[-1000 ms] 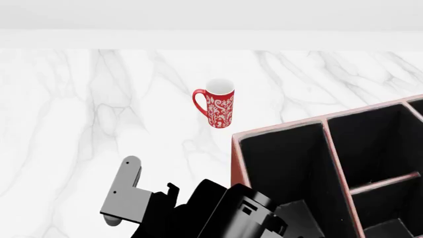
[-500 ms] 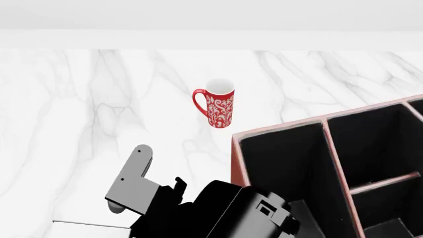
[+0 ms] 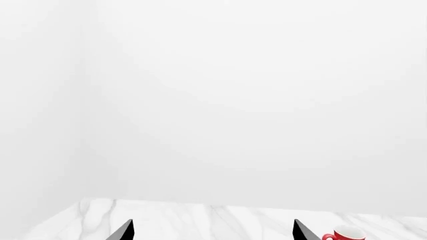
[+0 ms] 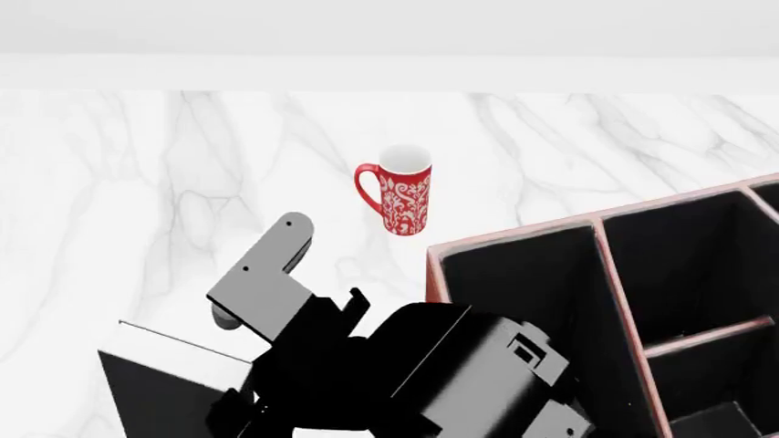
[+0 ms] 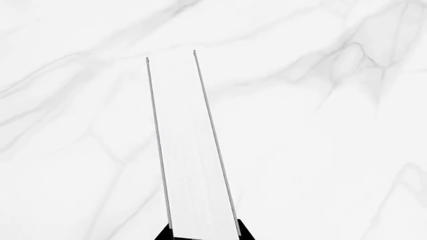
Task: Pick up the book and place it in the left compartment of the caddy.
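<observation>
The black book (image 4: pixel 164 388) with white page edges (image 5: pixel 190 150) hangs over the marble counter, left of the caddy (image 4: pixel 681 205). My right gripper (image 5: pixel 203 235) is shut on it, one black jaw at each cover. In the head view the grey housing (image 4: pixel 262 274) of that gripper slants up above the book. The caddy is reddish-brown with a black interior, and its left compartment (image 4: pixel 517 292) lies just right of my arm. Near the counter's front, my left gripper (image 3: pixel 212 232) is open and faces the back wall, with nothing between its tips.
A red patterned mug (image 4: pixel 399 190) stands upright on the white marble counter (image 4: pixel 146 182), behind the caddy's left corner; it also shows as the mug (image 3: pixel 345 234) in the left wrist view. A white wall (image 3: pixel 233 100) closes the far side.
My right arm has moved up and forward in the head view. The book, barely seen a second ago, now shows higher at the lower left, lifted with the gripper.
</observation>
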### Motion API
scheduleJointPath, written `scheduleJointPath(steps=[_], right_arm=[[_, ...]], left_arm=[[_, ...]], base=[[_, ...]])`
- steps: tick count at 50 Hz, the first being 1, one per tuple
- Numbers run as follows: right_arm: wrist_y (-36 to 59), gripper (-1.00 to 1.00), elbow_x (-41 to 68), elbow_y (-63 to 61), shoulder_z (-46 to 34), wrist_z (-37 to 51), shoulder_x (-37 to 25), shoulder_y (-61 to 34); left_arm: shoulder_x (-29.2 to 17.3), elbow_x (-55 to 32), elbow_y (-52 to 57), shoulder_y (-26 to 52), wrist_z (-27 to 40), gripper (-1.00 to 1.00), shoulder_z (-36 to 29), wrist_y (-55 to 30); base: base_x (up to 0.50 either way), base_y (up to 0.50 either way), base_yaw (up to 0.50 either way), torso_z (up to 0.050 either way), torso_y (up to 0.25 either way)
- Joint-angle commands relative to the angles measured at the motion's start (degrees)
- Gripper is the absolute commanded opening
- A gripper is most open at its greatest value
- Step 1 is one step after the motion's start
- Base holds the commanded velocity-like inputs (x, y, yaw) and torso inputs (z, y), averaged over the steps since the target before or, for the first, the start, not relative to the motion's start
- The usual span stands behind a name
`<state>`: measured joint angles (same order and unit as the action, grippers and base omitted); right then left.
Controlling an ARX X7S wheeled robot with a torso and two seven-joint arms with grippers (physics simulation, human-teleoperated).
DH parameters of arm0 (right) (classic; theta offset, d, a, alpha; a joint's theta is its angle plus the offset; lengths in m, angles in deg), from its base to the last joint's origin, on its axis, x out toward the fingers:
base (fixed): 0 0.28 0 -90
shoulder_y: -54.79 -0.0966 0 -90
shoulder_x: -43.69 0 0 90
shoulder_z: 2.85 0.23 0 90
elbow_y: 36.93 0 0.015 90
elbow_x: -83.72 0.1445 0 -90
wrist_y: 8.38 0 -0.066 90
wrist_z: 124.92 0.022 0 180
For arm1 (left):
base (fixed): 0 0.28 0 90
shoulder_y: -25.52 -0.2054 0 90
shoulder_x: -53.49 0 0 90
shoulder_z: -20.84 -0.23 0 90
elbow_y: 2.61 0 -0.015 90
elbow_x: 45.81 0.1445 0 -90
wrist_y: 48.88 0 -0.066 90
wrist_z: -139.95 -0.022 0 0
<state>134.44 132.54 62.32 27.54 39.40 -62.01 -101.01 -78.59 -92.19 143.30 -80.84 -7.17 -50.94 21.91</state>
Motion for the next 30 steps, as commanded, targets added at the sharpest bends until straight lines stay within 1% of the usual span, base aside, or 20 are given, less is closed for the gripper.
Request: scheduleJointPath(steps=[1,3,5,6,7,10,11,12,16,19,20,22,25,29,30], right_arm=[[4.3,-1.00,4.0,-5.7,4.6,3.7,-0.8,-1.4],[6.1,-1.00,6.1,-7.4,5.3,3.8,-1.2,-1.6],[8.8,-1.00,8.5,-7.5,7.7,7.5,-0.9,-1.8],[11.3,-1.00,11.1,-7.6,10.5,11.7,-0.6,-1.6],[12.0,-1.00,12.7,-9.1,11.2,11.0,-1.0,-2.0],[13.3,-1.00,14.1,-10.6,12.4,12.8,-1.3,-2.8],[16.3,-1.00,17.8,-10.3,15.6,18.0,-0.8,-2.7],[16.9,-1.00,19.3,-10.1,17.5,20.5,-0.5,-2.5],[19.0,-1.00,22.1,-11.0,18.8,21.8,-0.8,-3.7],[20.5,-1.00,25.8,-11.2,21.4,24.4,-0.8,-3.8],[21.1,-1.00,27.3,-12.0,22.2,25.3,-1.0,-4.0],[21.8,-1.00,27.7,-12.5,22.3,26.5,-1.2,-4.3],[23.8,-1.00,32.3,-12.9,24.8,32.2,-1.1,-4.4],[25.7,-1.00,37.4,-12.8,26.8,37.2,-1.2,-5.1],[26.4,-1.00,39.6,-13.0,27.5,39.8,-1.4,-5.5]], left_arm=[[-0.2,0.3,-0.2,-0.1,0.0,1.00,-0.3,0.4],[-0.1,0.4,-0.1,-0.3,-0.2,1.00,-0.3,0.6],[-0.2,0.5,-0.1,-0.4,-0.3,1.00,-0.3,0.7],[-0.2,0.4,-0.1,-0.4,-0.3,1.00,-0.3,0.8],[-0.1,0.7,-0.1,-0.4,-0.3,1.00,-0.5,0.8],[-1.3,-1.0,0.5,0.7,1.0,1.00,-0.2,-0.3],[-0.4,0.6,-0.1,0.0,0.0,1.00,-0.9,0.5],[-0.3,0.9,-0.2,-0.2,-0.2,1.00,-1.0,0.8],[-0.4,0.8,-0.1,-0.4,-0.1,1.00,-0.9,0.9],[-0.5,0.8,0.0,-0.4,0.0,1.00,-0.9,0.9],[-1.3,-0.6,0.4,0.4,0.9,1.00,-0.5,0.1],[-1.5,-0.9,0.4,0.6,1.2,1.00,-0.5,0.0],[-0.5,1.0,-0.2,-0.3,0.1,1.00,-1.3,1.1],[-0.7,0.8,0.0,-0.5,0.2,1.00,-1.1,1.2],[-0.7,0.8,-0.1,-0.5,0.2,1.00,-1.1,1.2]], base=[[0.00,0.00,0.00,0.000,0.000],[0.00,0.00,0.00,0.000,0.000],[0.00,0.00,0.00,0.000,0.000],[0.00,0.00,0.00,0.000,0.000],[0.00,0.00,0.00,0.000,0.000],[0.00,0.00,0.00,0.000,0.003],[0.00,0.00,0.00,0.000,0.000],[0.00,0.00,0.00,0.000,0.000],[0.00,0.00,0.00,0.000,0.000],[0.00,0.00,0.00,0.000,0.000],[0.00,0.00,0.00,0.000,0.000],[0.00,0.00,0.00,0.000,0.005],[0.00,0.00,0.00,0.000,0.000],[0.00,0.00,0.00,0.000,0.000],[0.00,0.00,0.00,0.000,0.000]])
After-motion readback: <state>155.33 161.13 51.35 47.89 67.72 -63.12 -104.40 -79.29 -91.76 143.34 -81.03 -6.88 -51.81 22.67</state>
